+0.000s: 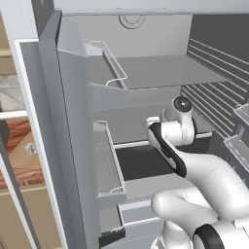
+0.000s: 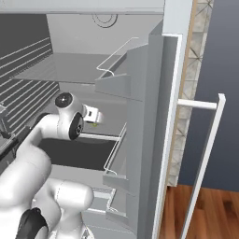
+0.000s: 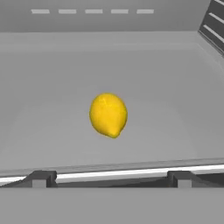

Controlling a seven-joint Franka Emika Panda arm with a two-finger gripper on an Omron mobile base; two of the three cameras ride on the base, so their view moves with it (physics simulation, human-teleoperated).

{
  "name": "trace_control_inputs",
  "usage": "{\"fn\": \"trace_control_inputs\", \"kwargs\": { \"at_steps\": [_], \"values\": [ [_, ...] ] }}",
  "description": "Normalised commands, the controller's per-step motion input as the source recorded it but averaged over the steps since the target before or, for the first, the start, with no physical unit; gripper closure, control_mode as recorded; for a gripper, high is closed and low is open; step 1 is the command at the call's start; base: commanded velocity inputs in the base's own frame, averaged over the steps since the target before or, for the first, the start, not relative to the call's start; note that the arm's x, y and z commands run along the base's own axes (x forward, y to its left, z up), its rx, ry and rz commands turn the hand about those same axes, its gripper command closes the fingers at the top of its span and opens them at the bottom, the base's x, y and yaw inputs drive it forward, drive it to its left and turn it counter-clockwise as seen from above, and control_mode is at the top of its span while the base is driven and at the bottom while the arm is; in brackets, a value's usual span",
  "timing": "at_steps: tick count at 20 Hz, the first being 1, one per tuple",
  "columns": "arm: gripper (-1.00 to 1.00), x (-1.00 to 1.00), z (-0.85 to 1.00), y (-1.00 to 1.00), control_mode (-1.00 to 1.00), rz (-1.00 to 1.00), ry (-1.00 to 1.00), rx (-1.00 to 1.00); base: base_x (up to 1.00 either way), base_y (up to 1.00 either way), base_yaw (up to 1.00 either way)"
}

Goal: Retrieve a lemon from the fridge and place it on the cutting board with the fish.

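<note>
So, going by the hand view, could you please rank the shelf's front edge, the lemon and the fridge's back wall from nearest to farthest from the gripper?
1. The shelf's front edge: a pale strip just beyond the gripper, straight ahead.
2. The lemon: mid-shelf, centred ahead of the open fingers.
3. The fridge's back wall: behind the lemon, farthest.
</note>
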Motion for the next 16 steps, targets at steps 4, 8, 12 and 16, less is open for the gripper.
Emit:
{"fn": "trace_control_inputs", "kwargs": {
  "at_steps": [4,8,12,16],
  "values": [
    [-1.0,0.34,-0.18,0.0,-1.0,0.0,0.0,0.0,0.0,0.0,0.0],
    [-1.0,0.35,-0.11,0.0,-1.0,0.0,0.0,0.0,0.0,0.0,0.0],
    [-1.0,0.46,-0.11,0.0,-1.0,0.0,0.0,0.0,0.0,0.0,0.0],
    [-1.0,0.42,-0.14,0.0,-1.0,0.0,0.01,0.0,0.0,0.0,0.0]
  ]
}}
